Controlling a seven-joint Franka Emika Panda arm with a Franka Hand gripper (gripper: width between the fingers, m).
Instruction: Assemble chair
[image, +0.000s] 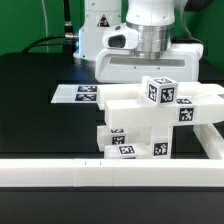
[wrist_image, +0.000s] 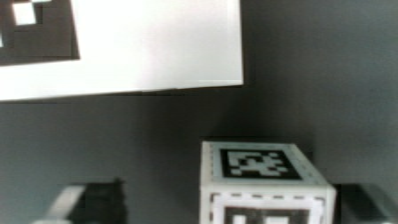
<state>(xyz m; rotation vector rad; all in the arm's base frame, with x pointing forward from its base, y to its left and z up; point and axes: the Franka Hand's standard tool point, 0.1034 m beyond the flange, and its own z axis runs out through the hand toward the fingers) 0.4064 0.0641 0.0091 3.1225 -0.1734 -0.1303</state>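
Observation:
The chair's chunky white tagged pieces (image: 150, 125) lie piled against the rail at the exterior view's right. A small upright white block (image: 161, 91) with black-and-white tags stands on top of the pile. My gripper (image: 151, 72) is down behind the pile. In the wrist view another tagged block (wrist_image: 267, 172) stands between my two dark fingers (wrist_image: 93, 205). It is close to one finger, and a clear gap is left to the other. The gripper (wrist_image: 231, 208) is open around the block and does not clamp it.
The marker board (image: 84, 93) lies flat on the black table behind the pile and shows as a white sheet (wrist_image: 116, 50) in the wrist view. A long low white rail (image: 90, 175) runs along the front and turns up the exterior view's right side.

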